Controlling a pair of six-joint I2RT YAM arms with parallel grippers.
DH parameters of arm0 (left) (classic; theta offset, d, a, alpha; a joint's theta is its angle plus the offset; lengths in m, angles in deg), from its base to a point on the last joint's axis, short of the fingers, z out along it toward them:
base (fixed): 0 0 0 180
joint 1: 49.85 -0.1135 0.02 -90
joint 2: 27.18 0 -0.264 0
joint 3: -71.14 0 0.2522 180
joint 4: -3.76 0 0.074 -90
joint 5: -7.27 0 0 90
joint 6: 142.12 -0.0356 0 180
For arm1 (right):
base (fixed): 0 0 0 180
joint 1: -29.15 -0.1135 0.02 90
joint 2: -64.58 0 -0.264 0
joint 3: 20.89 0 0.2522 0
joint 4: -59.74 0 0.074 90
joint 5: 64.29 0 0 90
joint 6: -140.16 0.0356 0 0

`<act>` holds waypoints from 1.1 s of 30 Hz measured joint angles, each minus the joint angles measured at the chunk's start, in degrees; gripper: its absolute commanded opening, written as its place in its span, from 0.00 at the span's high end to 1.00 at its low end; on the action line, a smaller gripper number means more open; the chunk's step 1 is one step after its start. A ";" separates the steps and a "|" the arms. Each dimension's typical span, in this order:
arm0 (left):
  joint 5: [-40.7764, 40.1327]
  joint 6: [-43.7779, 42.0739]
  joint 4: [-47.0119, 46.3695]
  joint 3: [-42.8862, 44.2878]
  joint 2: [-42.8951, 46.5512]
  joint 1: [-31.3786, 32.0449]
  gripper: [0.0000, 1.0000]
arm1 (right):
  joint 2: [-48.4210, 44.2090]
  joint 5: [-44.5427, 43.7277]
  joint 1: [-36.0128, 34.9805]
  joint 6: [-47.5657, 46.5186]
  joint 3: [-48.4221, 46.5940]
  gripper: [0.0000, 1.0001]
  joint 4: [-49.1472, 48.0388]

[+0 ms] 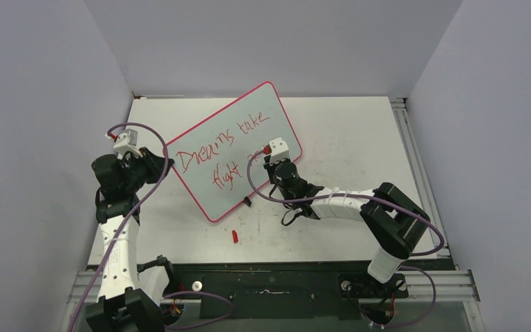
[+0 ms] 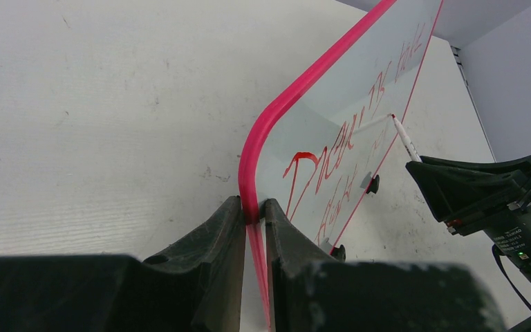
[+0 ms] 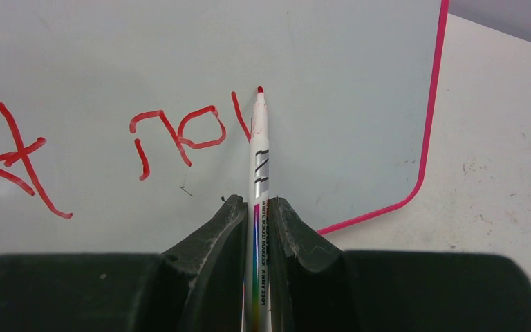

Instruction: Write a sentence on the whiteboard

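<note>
While your left pincer [image 2: 252, 209] clamps a pink-rimmed corner of the whiteboard [image 1: 243, 146], your right pincer [image 3: 256, 207] is closed on a marker [image 3: 258, 149], its red tip at the board after "Dreams take flight no". The whiteboard sits diagonally on the tabletop [image 1: 359, 138], with a red cap [image 1: 235, 236] near its front edge.

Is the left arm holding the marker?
No, the left jaws are shut on the whiteboard rim; the marker sits in the right jaws.
</note>
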 measured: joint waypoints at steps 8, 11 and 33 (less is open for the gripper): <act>0.02 0.00 0.00 0.00 0.00 0.00 0.87 | 0.04 0.24 0.50 0.07 -0.02 0.95 0.04; 0.00 0.00 0.00 0.00 0.00 0.00 0.87 | 0.04 0.39 0.50 0.33 0.09 0.95 0.02; 0.00 0.00 0.02 0.00 0.00 0.02 0.87 | 0.04 0.55 0.50 2.45 4.66 0.95 0.02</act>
